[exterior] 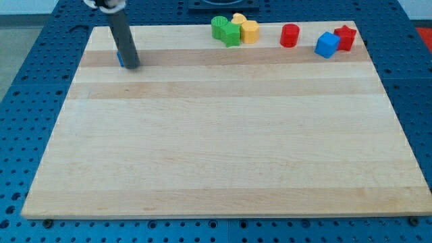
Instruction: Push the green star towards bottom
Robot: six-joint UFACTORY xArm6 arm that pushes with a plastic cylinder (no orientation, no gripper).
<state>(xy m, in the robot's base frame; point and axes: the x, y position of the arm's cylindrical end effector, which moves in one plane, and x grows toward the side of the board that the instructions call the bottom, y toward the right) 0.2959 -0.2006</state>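
Two green blocks touch each other at the view's top, right of centre: one [219, 27] at the left and one [231, 36] lower right, which looks like the star; the shapes are hard to make out. My tip [130, 67] rests on the board at the view's top left, far to the left of the green blocks. A small blue block [119, 59] shows just at the rod's left side, mostly hidden by it.
Two yellow blocks [239, 19] [250, 31] touch the green pair on its right. A red cylinder [289, 35], a blue cube [327, 44] and a red star [346, 37] lie at the top right. The wooden board [216, 148] sits on a blue perforated table.
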